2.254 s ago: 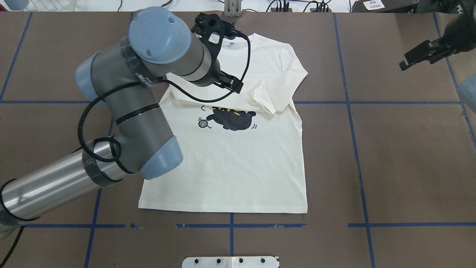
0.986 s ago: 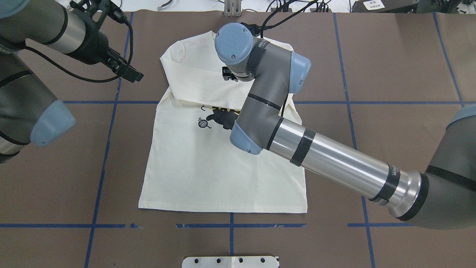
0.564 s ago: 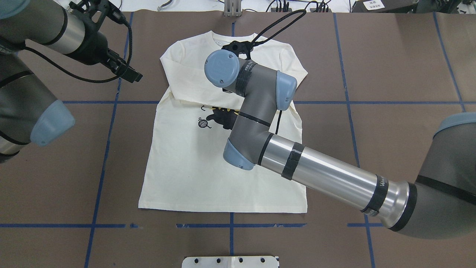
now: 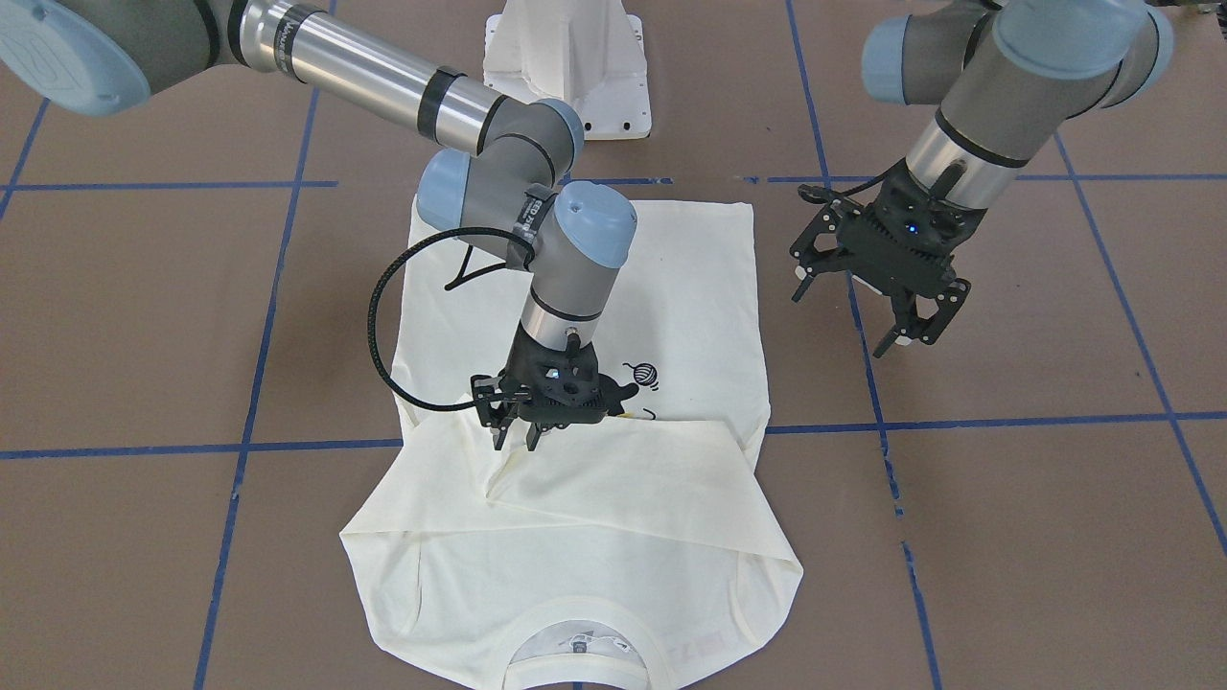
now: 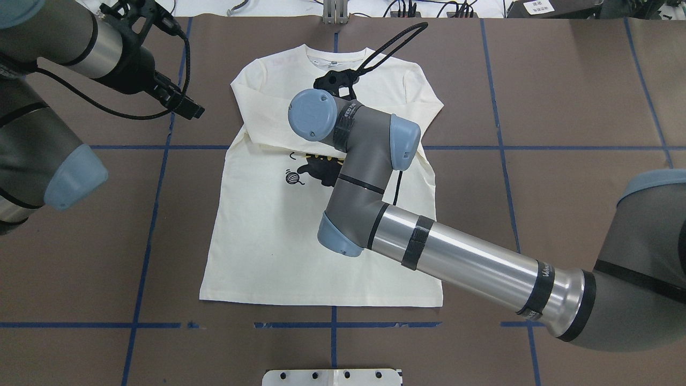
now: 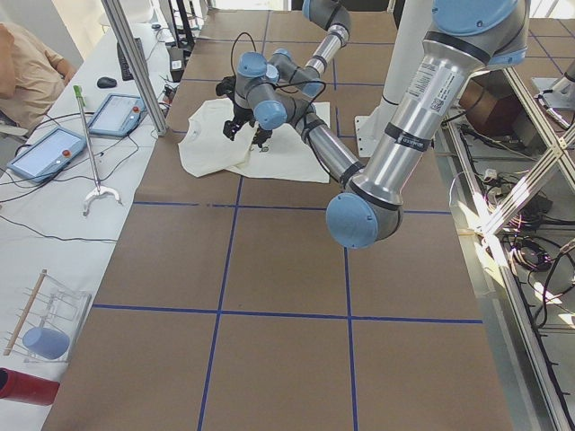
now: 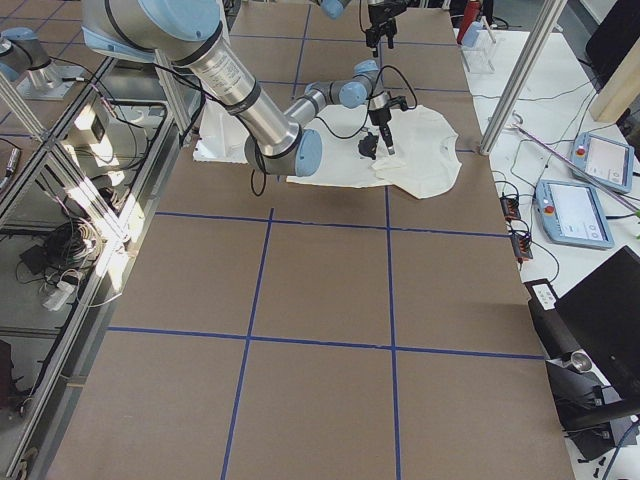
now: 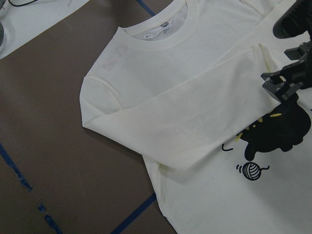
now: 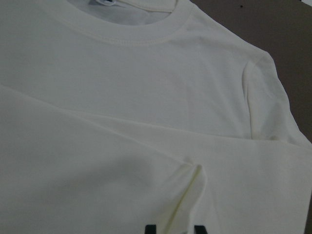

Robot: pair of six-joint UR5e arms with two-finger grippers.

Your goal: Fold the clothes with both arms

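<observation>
The cream long-sleeved T-shirt (image 4: 623,278) (image 5: 268,241) lies flat, collar at the far edge, both sleeves folded across the chest above the black cat print (image 5: 321,171). My right arm (image 5: 455,257) reaches over it. Its gripper (image 4: 515,439) (image 8: 285,85) points down at the sleeve fold and is closing on a raised ridge of sleeve cloth (image 9: 192,187). In the overhead view the wrist hides this gripper. My left gripper (image 4: 844,321) (image 5: 185,106) hangs open and empty above bare table, off the shirt's side.
The brown table (image 4: 1007,527) carries a grid of blue tape lines. The white pedestal base (image 4: 566,57) stands at the robot's edge. A black cable loop (image 4: 379,316) hangs off the right wrist. A person (image 6: 22,72) and tablets (image 6: 45,153) are past the far edge.
The left arm pulled off the shirt to the far left and now holds still. The right arm came in over the chest, and its wrist moved left and toward the robot.
</observation>
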